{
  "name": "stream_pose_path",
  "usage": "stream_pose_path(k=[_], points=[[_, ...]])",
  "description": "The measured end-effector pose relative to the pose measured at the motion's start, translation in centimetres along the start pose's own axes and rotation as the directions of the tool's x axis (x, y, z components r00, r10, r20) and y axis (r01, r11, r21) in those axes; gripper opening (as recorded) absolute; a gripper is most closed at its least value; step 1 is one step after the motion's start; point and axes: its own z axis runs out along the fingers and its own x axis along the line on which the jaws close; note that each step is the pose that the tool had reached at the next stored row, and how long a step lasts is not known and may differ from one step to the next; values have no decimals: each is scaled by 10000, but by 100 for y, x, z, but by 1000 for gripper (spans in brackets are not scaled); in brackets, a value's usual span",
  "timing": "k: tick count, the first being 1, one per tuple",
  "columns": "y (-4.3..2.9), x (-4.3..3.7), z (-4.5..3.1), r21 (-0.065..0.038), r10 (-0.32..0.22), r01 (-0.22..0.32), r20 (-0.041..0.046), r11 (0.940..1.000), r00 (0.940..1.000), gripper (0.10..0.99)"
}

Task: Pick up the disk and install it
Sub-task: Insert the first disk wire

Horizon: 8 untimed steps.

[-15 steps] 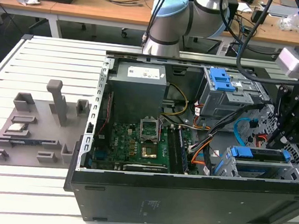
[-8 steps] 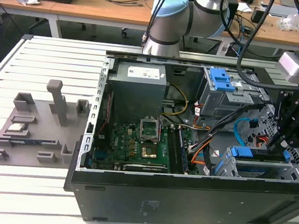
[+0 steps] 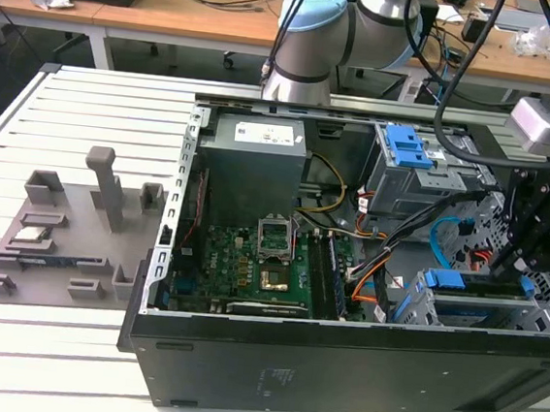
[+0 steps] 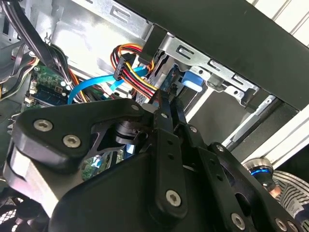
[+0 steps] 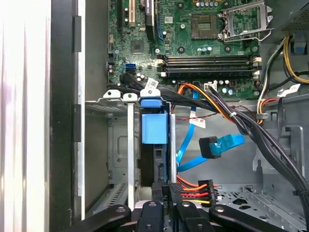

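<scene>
Where the open computer case (image 3: 337, 368) lies on its side on a slatted table (image 3: 48, 340), the black claw (image 3: 508, 267) is lowered into the end on the exterior view's right. It sits right over the disk (image 3: 477, 284), whose bright blue bracket stands edge-up in a slot of the silver drive cage (image 3: 498, 315) just inside the near wall.

In the first wrist view the claw (image 5: 166, 191) meets the near edge of the disk (image 5: 154, 128), which runs straight away from it between the cage's metal rails. In the second wrist view the claw (image 4: 170, 104) reaches toward the disk's blue tab (image 4: 190, 79). I cannot tell whether it is gripping the disk or only resting against it.

Just beside the claw, red, orange and black wires (image 5: 198, 186) end in a plug, and a loose blue cable (image 5: 217, 145) lies a little further off. Beyond the disk is the green motherboard (image 5: 193, 38). Further from the claw stands a grey power supply (image 3: 255, 160), and behind it rises the arm's base (image 3: 316, 35). Well apart, outside the case, a grey parts tray (image 3: 68, 235) rests on the table.
</scene>
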Motion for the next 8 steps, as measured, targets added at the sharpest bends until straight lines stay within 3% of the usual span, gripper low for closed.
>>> stream_pose_path(k=[8], points=[[-1, 28, 3, 1, -1, 1, 13, 10000, 10000, 169]])
